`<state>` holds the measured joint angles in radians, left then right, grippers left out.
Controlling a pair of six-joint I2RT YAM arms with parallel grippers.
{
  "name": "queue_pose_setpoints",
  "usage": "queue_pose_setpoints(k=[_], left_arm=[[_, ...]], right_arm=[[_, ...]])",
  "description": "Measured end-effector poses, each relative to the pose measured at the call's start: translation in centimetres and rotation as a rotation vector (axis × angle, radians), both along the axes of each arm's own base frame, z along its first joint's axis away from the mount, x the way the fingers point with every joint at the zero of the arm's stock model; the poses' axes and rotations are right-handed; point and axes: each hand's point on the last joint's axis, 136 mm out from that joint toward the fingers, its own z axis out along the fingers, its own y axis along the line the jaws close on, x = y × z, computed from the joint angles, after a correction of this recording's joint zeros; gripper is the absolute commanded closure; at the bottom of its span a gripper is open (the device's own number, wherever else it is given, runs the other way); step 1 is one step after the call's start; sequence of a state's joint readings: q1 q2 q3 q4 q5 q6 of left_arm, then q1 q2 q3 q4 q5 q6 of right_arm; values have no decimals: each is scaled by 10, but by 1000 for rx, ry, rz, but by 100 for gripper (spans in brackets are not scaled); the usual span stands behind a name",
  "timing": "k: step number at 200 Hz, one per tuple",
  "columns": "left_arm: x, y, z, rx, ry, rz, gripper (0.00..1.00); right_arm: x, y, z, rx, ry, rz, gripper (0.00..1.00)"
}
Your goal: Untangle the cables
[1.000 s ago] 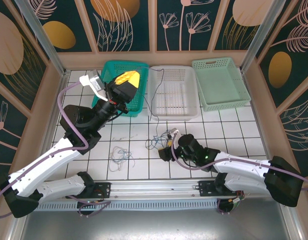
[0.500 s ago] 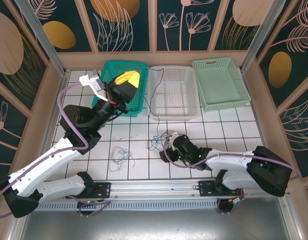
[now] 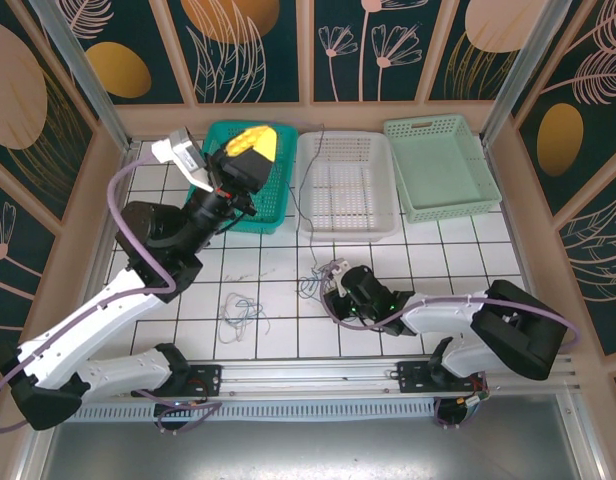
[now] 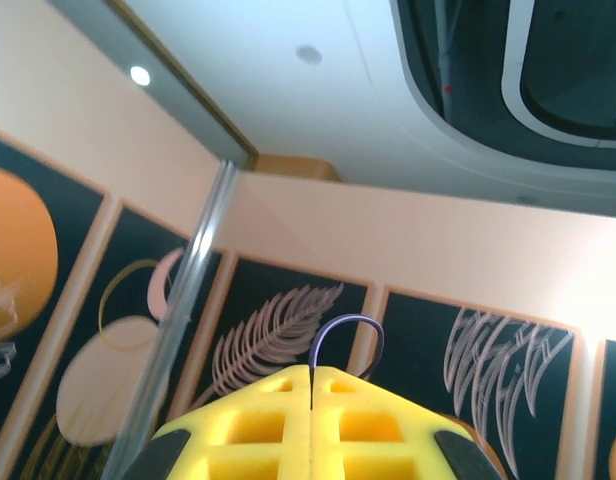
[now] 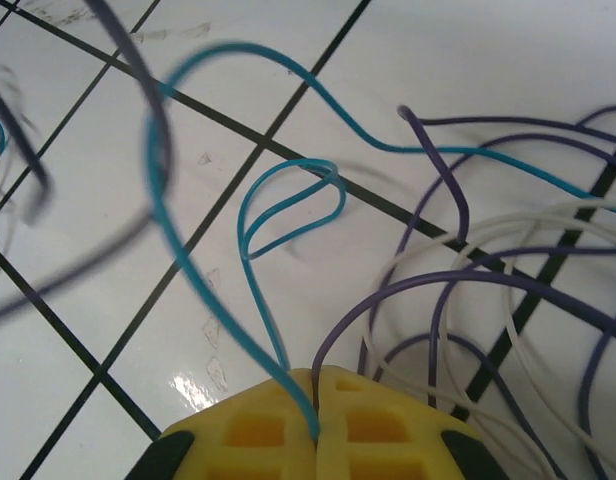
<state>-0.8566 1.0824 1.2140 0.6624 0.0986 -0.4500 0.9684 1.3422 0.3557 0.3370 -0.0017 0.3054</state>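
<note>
The tangle of cables (image 3: pixel 316 280) lies on the tiled table in front of the white basket. My right gripper (image 3: pixel 334 290) is low at the tangle's right side. In the right wrist view it (image 5: pixel 316 378) is shut on a teal cable (image 5: pixel 203 290) and a purple cable (image 5: pixel 388 300), with white cable (image 5: pixel 508 240) looped beside them. My left gripper (image 3: pixel 251 140) is raised over the teal basket. It (image 4: pixel 311 372) is shut on a dark purple cable (image 4: pixel 348 325), and a short loop sticks out past its tips.
Three baskets line the back: teal (image 3: pixel 278 205), white (image 3: pixel 345 190) and pale green (image 3: pixel 438 165). A thin dark cable (image 3: pixel 301 195) hangs over the white basket's left rim. A small separate bundle of pale and blue cable (image 3: pixel 240 312) lies front left.
My right gripper moved down into the tangle and shut on the teal and purple cables. My left gripper stayed over the teal basket.
</note>
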Motion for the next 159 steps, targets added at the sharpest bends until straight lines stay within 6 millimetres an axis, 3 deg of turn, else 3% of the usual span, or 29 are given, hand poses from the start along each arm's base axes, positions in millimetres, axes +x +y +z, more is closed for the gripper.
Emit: queue_pose_setpoints(k=[41, 60, 85, 125, 159], left_arm=[[-16, 18, 101, -91, -200, 92, 100], [-20, 18, 129, -111, -266, 115, 100], [-8, 3, 139, -94, -299, 144, 100], [37, -39, 137, -20, -304, 202, 100], [63, -42, 160, -47, -352, 256, 100]], right_arm=[[-5, -7, -12, -23, 34, -14, 100], [-5, -8, -15, -27, 42, -19, 100], [-5, -8, -15, -15, 44, -27, 100], [-5, -8, -15, 0, 40, -32, 100], [-6, -8, -15, 12, 35, -34, 100]])
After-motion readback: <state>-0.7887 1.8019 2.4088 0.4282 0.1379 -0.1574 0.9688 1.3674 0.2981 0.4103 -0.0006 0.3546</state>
